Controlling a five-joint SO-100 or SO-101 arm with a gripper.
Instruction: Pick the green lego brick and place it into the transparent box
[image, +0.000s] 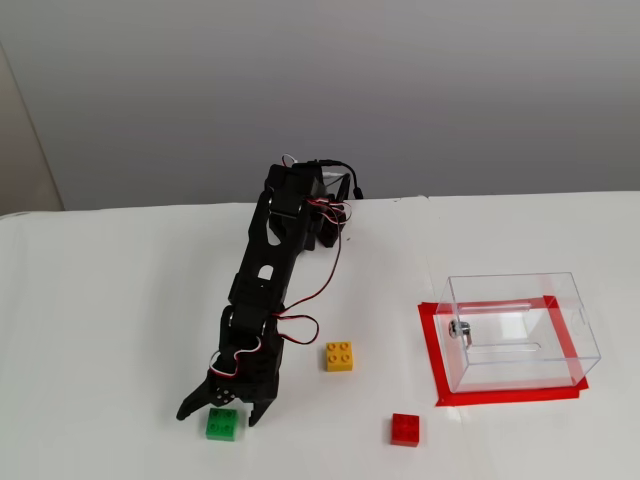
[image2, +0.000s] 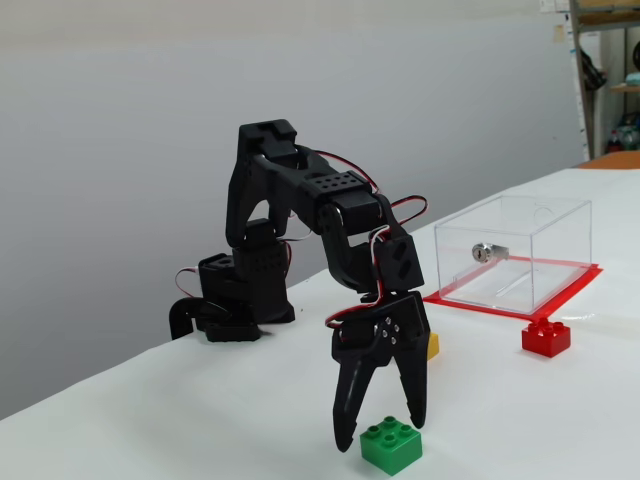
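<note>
The green lego brick (image: 223, 425) (image2: 391, 447) is seen as a small, bright green square with four round studs on top, lying flat on the white surface (image: 110, 320) (image2: 560, 420). In the high fixed view it sits near the lower edge of the picture, well apart from the transparent box (image: 520, 330) (image2: 512, 252).

The claw (image: 217, 410) (image2: 380, 438) is spread wide, nothing held, and is lowered over the brick. In the side fixed view one finger is seen at the brick's left and the other behind it; whether either finger touches the brick cannot be told.

Three bricks are counted: one green, one yellow brick (image: 339, 356) (image2: 431, 345) and one red brick (image: 405, 429) (image2: 546, 337). The yellow brick is largely hidden behind the claw in the side view. One box is counted: clear thin walls, a small metal fitting (image: 456, 329) (image2: 482, 251) on one side, set inside a frame of red tape (image: 432, 350) (image2: 480, 305). The red brick lies near the box, outside the tape. One black arm (image: 268, 275) (image2: 300, 200) is seen, with red and white wires along it.
</note>
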